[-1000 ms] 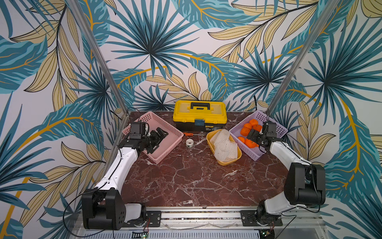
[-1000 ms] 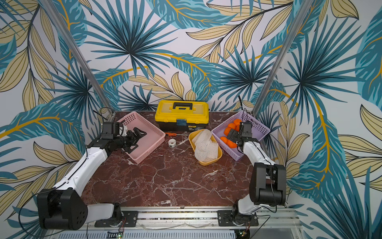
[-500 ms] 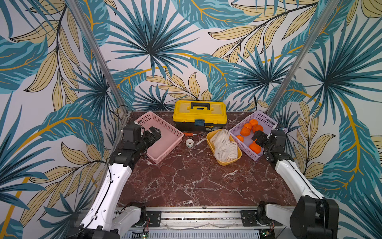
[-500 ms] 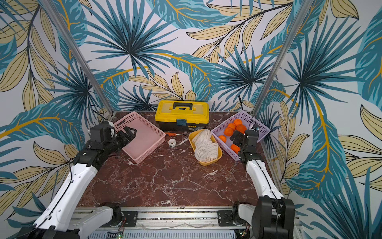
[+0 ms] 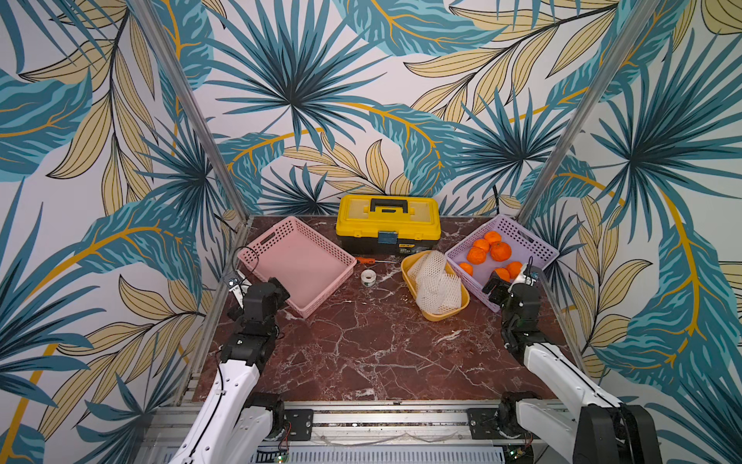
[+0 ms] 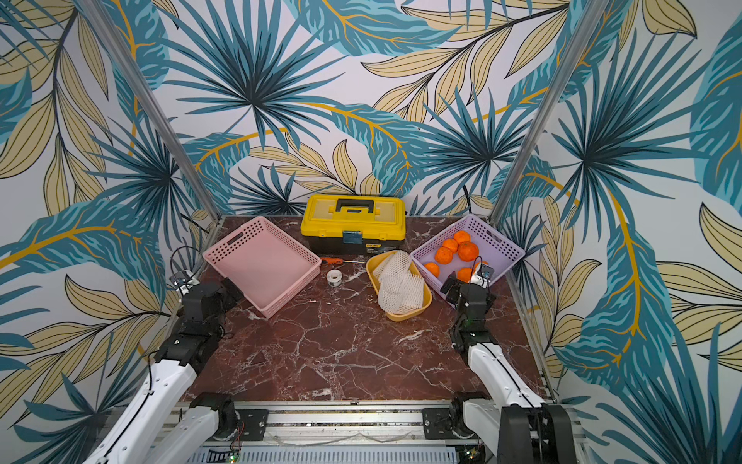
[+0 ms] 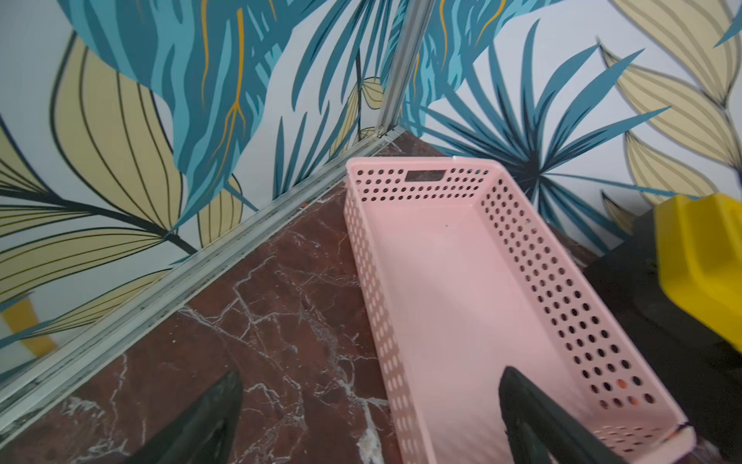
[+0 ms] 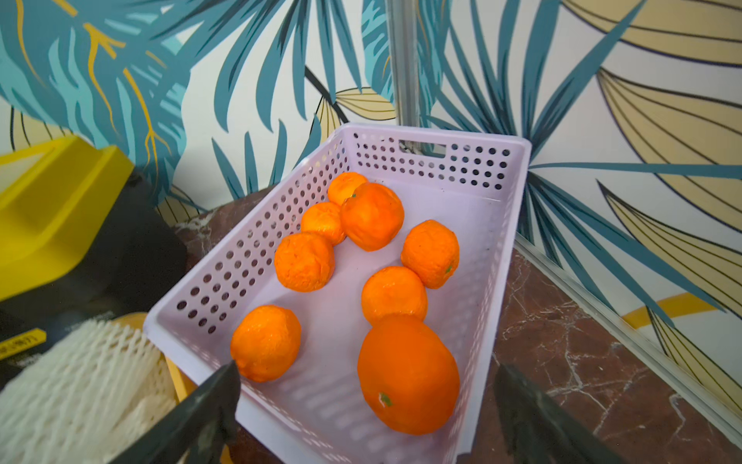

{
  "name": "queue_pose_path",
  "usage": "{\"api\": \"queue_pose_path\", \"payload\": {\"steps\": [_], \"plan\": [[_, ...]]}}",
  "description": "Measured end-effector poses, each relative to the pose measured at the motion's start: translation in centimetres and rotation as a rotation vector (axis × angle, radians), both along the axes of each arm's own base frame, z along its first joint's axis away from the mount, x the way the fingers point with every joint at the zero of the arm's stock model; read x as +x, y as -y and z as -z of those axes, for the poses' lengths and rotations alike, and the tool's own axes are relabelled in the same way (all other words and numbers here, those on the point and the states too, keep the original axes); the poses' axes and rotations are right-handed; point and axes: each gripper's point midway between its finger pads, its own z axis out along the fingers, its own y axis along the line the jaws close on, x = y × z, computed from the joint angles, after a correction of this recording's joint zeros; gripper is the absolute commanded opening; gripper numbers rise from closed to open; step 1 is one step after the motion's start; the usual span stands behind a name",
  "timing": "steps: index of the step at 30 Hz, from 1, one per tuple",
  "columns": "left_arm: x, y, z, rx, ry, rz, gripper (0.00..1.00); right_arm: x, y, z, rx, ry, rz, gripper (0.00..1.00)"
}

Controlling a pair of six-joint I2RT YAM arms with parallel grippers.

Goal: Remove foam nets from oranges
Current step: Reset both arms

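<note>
Several bare oranges (image 5: 488,251) (image 6: 455,251) (image 8: 371,217) lie in the purple basket (image 5: 536,245) (image 8: 518,168) at the back right; none wears a net. The white foam nets (image 5: 433,281) (image 6: 397,285) (image 8: 80,385) are piled in a yellow tray (image 5: 443,317) beside that basket. My right gripper (image 5: 496,287) (image 8: 366,365) is open and empty, hovering at the basket's near end, just short of the largest orange (image 8: 407,373). My left gripper (image 5: 281,287) (image 7: 371,373) is open and empty, straddling the near corner of the pink basket (image 5: 261,241) (image 7: 518,225).
A yellow toolbox (image 5: 387,225) stands against the back wall between the baskets. An orange-handled screwdriver (image 5: 367,261) and a small tape roll (image 5: 367,277) lie in front of it. Metal frame rails (image 7: 192,277) edge the marble table (image 5: 381,353).
Both arms have drawn back toward the table's front. The right gripper still hovers at the purple basket's near end, the left one left the pink basket. Both stay open and empty.
</note>
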Motion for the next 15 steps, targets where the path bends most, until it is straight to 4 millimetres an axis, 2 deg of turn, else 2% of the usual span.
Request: {"api": "queue_pose_path", "payload": {"steps": [4,7,11,15], "plan": [[2.3,-0.9,0.0,0.074,0.007,-0.009,0.99,0.6,-0.3,1.3,-0.064,-0.001,-0.028,0.99],[4.2,-1.8,1.0,0.103,-0.011,-0.007,0.99,0.9,-0.3,2.9,-0.097,-0.021,-0.036,0.99],[6.4,-3.6,3.6,0.125,-0.043,0.001,1.00,1.3,-0.3,4.0,-0.130,-0.023,-0.044,1.00],[6.6,-5.3,7.4,0.111,-0.103,0.012,1.00,2.2,-0.5,4.4,-0.147,-0.006,-0.060,1.00]]}}
